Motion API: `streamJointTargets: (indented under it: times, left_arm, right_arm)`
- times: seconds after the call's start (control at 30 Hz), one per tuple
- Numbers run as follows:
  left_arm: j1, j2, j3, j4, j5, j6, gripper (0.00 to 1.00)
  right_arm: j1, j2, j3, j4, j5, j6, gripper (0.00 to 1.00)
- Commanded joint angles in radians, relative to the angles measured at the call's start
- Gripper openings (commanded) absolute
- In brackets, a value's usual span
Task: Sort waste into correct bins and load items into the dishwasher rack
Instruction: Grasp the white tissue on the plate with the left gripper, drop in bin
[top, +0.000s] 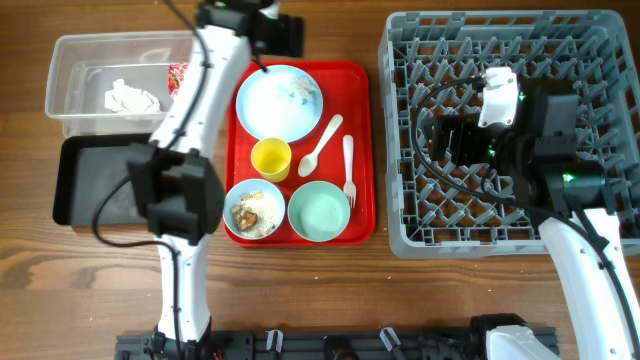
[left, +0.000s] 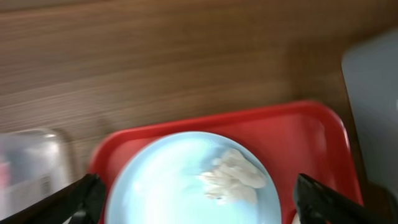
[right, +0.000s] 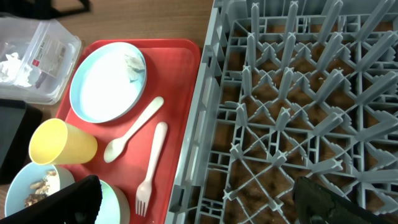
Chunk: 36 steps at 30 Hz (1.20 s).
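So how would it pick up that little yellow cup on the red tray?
Probably from straight above. The yellow cup stands upright with its mouth open, close between the plate and the bowl of scraps. One finger could slip inside and one stay outside, pinching the wall on the side facing the spoon, where the red tray shows a little bare room.

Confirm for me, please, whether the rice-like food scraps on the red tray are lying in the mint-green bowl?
Not quite: the food scraps on the red tray lie in the pale blue bowl, not in the mint-green bowl, which holds nothing. The overhead view shows this.
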Motion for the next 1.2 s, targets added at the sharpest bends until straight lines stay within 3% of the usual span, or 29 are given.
streamJointTargets:
  times: [0.0, 0.1, 0.2, 0.5, 0.57, 0.67, 0.73, 0.93, 1.17]
  left_arm:
    - [-0.025, 0.108, 0.013, -0.001, -0.006, 0.039, 0.92]
    - [-0.035, 0.145, 0.013, -0.012, -0.006, 0.038, 0.81]
    - [-0.034, 0.166, 0.013, -0.039, 0.004, 0.032, 0.76]
    - [-0.035, 0.235, 0.007, -0.065, 0.1, 0.032, 0.76]
    - [-0.035, 0.249, 0.007, -0.064, 0.115, 0.032, 0.66]
    - [-0.035, 0.266, 0.007, -0.069, 0.122, 0.032, 0.21]
    - [-0.035, 0.268, 0.006, -0.077, 0.122, 0.032, 0.04]
    - [-0.021, 0.217, 0.022, -0.117, 0.121, 0.024, 0.04]
    - [0.076, -0.006, 0.066, -0.246, 0.082, -0.081, 0.04]
  right_arm:
    - [0.002, 0.007, 0.021, 0.001, 0.005, 0.012, 1.0]
    - [0.002, 0.007, 0.021, -0.002, 0.005, 0.012, 1.0]
    - [0.002, 0.008, 0.021, -0.007, 0.005, 0.012, 1.0]
    - [0.002, 0.011, 0.021, -0.006, 0.005, 0.012, 1.0]
    - [0.002, 0.015, 0.021, -0.006, 0.005, 0.012, 1.0]
    - [0.002, 0.027, 0.021, -0.007, 0.005, 0.013, 1.0]
    - [0.002, 0.034, 0.021, -0.009, 0.005, 0.013, 1.0]
    - [0.002, 0.053, 0.021, -0.011, 0.005, 0.015, 1.0]
    - [0.002, 0.052, 0.021, -0.01, 0.005, 0.014, 1.0]
